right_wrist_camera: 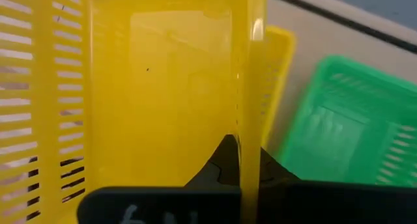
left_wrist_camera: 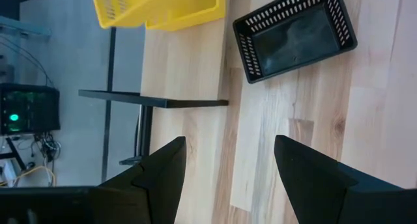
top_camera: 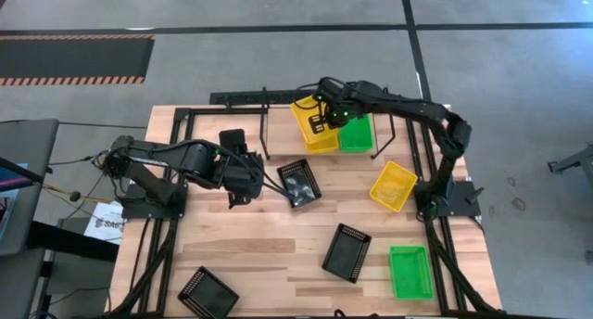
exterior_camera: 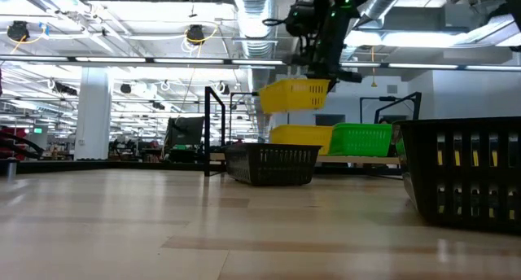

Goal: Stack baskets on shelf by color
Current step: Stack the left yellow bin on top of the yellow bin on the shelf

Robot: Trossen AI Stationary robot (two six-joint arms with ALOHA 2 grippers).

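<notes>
A: Right tool state?
B: Clamped on the rim of a yellow basket, held in the air over about the middle of the shelf. In the low view it hangs clear above a second yellow basket sitting on the shelf. From above, the held one covers most of that lower one.

A: Shelf itself?
B: Partly hidden. Its black wire legs and a wide bare stretch of plank at the left show; baskets and the right arm cover most of the rest. One green basket sits on it, just beside the yellow pair.

A: Left tool?
B: Open, fingers spread, nothing between them. It hovers over the bench left of centre, pointing at a black basket lying just ahead of it.

A: Rest of the baskets?
B: All on the bench. A third yellow near the right arm's base, a second green at the front right, a black one between centre and that green, another black at the front left, cut off by the edge of the view. In the low view, a black basket close to the camera blocks the right side and is cut off itself.

A: Count?
B: Three yellow, two green, three black visible. Can't tell whether anything is nested under the green one on the shelf.
</notes>
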